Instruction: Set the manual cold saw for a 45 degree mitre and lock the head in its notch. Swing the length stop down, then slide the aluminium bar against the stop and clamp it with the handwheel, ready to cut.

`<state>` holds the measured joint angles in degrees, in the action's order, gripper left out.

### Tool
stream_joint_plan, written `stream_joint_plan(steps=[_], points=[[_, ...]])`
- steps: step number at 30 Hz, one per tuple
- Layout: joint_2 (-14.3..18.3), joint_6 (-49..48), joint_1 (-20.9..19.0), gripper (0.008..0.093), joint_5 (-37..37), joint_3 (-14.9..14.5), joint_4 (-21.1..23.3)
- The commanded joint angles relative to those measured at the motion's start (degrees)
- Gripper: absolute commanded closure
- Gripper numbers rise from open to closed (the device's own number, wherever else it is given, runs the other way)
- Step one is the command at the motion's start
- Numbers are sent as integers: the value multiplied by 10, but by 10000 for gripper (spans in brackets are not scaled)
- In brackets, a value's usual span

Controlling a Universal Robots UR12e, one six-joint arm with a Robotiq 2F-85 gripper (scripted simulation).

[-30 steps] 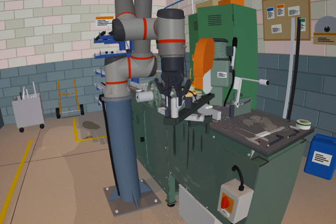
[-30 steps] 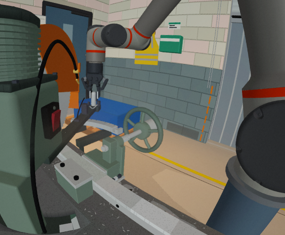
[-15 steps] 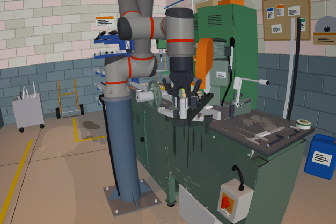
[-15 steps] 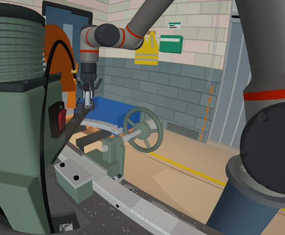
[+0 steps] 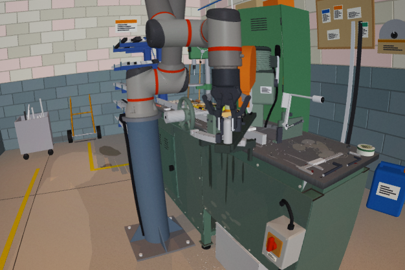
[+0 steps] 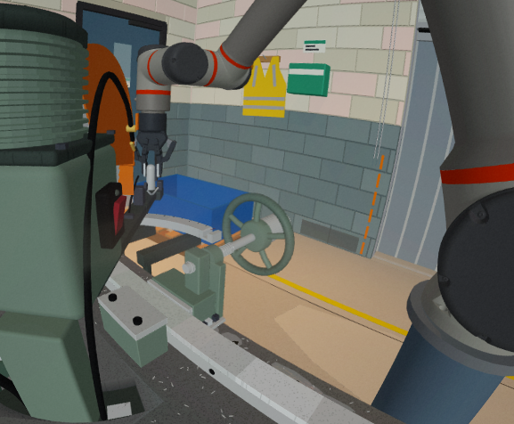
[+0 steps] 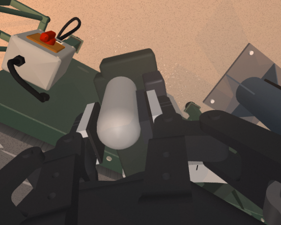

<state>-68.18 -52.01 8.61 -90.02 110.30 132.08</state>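
On the green saw bench, the cold saw head (image 5: 261, 77) with its orange blade guard (image 5: 247, 70) stands swung on its turntable. My gripper (image 5: 226, 122) points straight down at the front of the turntable arm, and its fingers are closed on the pale grey mitre handle (image 7: 119, 111) (image 6: 151, 175). The green handwheel (image 6: 258, 233) (image 5: 186, 112) of the vice sits to one side of the handle. The aluminium bar (image 6: 229, 351) lies along the bench. The length stop arm (image 5: 302, 98) sticks out level beside the saw head.
The robot's blue pedestal (image 5: 149, 178) stands on the floor at the bench's left end. A switch box (image 5: 281, 242) with a red knob hangs on the bench front. Tape (image 5: 365, 149), a calliper and swarf lie on the bench's right end; a blue canister (image 5: 387, 188) stands beyond.
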Motion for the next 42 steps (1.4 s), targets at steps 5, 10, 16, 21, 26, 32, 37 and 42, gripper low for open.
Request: stream_joint_plan(steps=[5, 10, 16, 21, 26, 32, 37, 42], points=[[2, -4, -3, 756, 0, -4, -1], [4, -6, -4, 756, 0, -7, -2], [5, -9, -6, 756, 0, -9, -2], [6, -9, -6, 756, 0, -10, -3], [6, -10, -6, 756, 0, -10, -3], [6, -10, -6, 756, 0, -10, -3], [6, -10, -6, 756, 0, -10, -3], [6, -10, -6, 756, 0, -10, -3]])
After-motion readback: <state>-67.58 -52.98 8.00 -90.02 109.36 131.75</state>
